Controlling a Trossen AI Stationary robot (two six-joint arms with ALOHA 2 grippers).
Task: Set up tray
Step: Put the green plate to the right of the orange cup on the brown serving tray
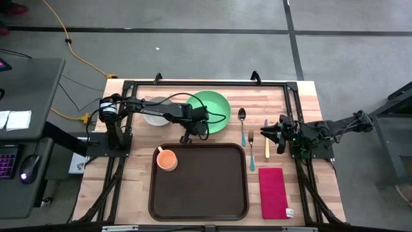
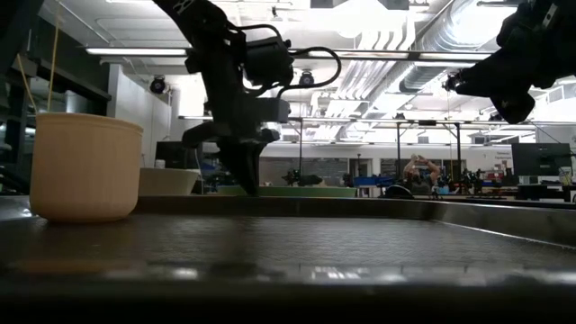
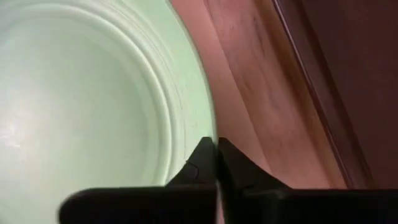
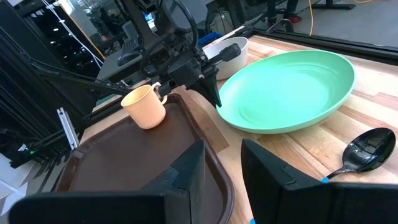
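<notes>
The dark brown tray [image 1: 198, 182] lies at the table's near middle, with a peach cup [image 1: 167, 159] standing in its far left corner. A green plate [image 1: 210, 111] lies on the wood just beyond the tray. My left gripper [image 1: 190, 135] is shut on the plate's rim on the side facing the tray, also seen in the right wrist view [image 4: 215, 99]. My right gripper [image 1: 267, 133] hovers open over the cutlery at the right, nothing between its fingers [image 4: 186, 171]. My left gripper pinches the green plate's rim [image 3: 208, 127] between its two fingers, at the near left part that faces the tray. One fingertip [image 3: 200, 155] is on the plate's inner side, the other on its outer side. The fingers slant steeply down from above. The plate still lies on the table.
A white bowl [image 1: 156, 109] sits left of the plate under my left arm. A spoon [image 1: 242, 116], a fork [image 1: 252, 151] and a knife [image 1: 266, 147] lie right of the tray, with a red napkin [image 1: 273, 192] nearer the front. Black frame rails run along the table's edges.
</notes>
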